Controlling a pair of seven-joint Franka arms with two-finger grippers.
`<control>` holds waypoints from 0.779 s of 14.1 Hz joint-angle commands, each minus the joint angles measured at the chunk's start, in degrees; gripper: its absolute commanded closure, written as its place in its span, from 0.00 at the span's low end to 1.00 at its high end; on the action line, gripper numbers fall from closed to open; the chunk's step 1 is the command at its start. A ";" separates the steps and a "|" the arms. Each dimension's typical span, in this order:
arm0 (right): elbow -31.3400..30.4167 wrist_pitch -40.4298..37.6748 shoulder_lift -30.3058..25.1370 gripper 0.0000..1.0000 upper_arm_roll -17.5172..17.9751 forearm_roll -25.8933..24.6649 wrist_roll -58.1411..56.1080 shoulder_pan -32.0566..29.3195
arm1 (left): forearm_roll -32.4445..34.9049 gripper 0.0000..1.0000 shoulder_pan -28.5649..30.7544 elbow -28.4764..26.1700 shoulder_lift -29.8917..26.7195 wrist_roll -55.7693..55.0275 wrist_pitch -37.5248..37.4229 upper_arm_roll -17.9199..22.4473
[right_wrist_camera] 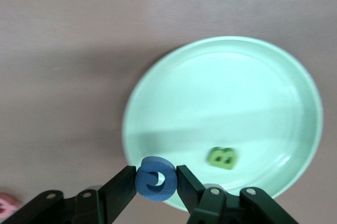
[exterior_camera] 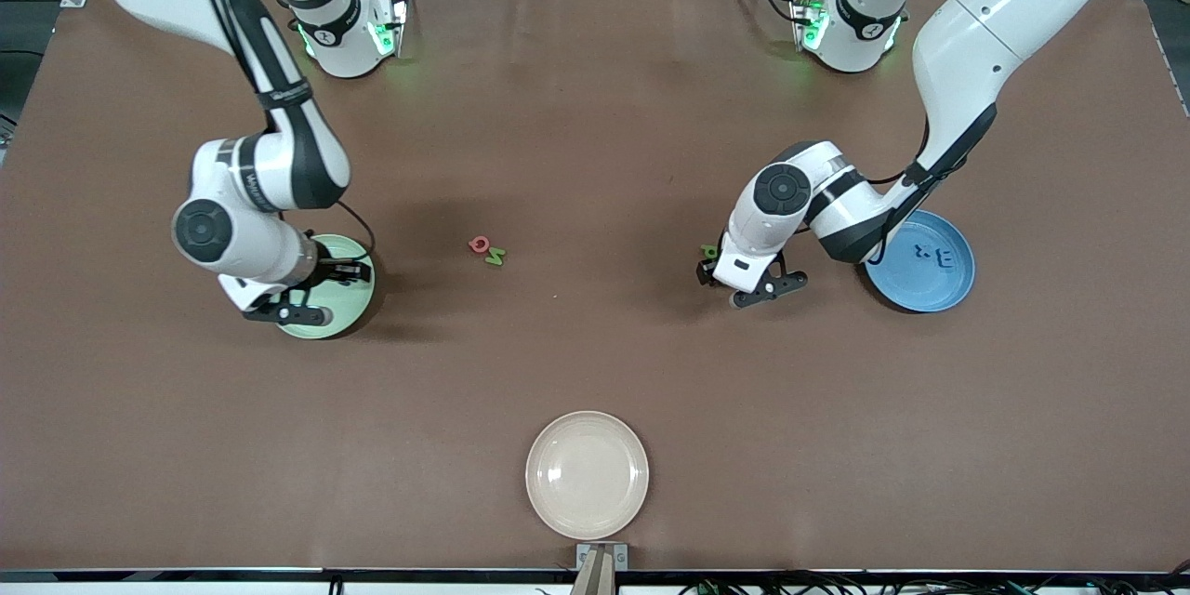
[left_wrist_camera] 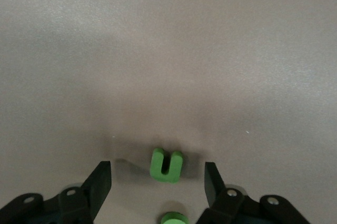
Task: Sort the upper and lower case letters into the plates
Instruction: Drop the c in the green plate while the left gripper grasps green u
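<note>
I have the right gripper [right_wrist_camera: 157, 181] over the rim of the green plate [right_wrist_camera: 221, 76], jaws clamped on a blue letter [right_wrist_camera: 155, 178] so it hangs clear of the worktop, ready to drop beside the green letter [right_wrist_camera: 222, 157] already lying in that plate. My left gripper [left_wrist_camera: 158, 184] is low over the worktop [exterior_camera: 595, 112] beside the blue plate [exterior_camera: 939, 284], jaws apart and straddling a green u [left_wrist_camera: 166, 164] that lies flat between them, untouched; a second green piece [left_wrist_camera: 174, 218] sits just beside it, so I judge the close needs care not to catch both. The blue plate holds two blue letters [exterior_camera: 932, 255]. A red letter [exterior_camera: 479, 244] and a green one [exterior_camera: 495, 256] wait touching mid-worktop. The cream plate [exterior_camera: 587, 474], nearest the camera, stays out of the sorting.
</note>
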 commanded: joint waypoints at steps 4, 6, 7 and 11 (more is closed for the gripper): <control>-0.79 3.12 2.82 0.98 0.99 -1.01 -1.35 -2.46 | 1.52 0.55 -0.58 0.96 0.99 -0.82 0.56 0.36; -1.05 3.92 3.62 0.98 0.99 -1.01 -1.26 -2.46 | 2.15 0.64 -0.58 1.22 1.43 -0.91 0.56 0.36; -1.05 3.84 3.63 0.93 0.99 -1.01 -1.26 -2.46 | 2.23 0.71 -0.58 1.22 1.52 -0.91 0.56 0.36; -0.96 3.22 3.54 0.00 0.99 -1.01 -1.35 -2.46 | 2.23 0.90 -0.84 1.31 1.35 -1.43 0.47 0.97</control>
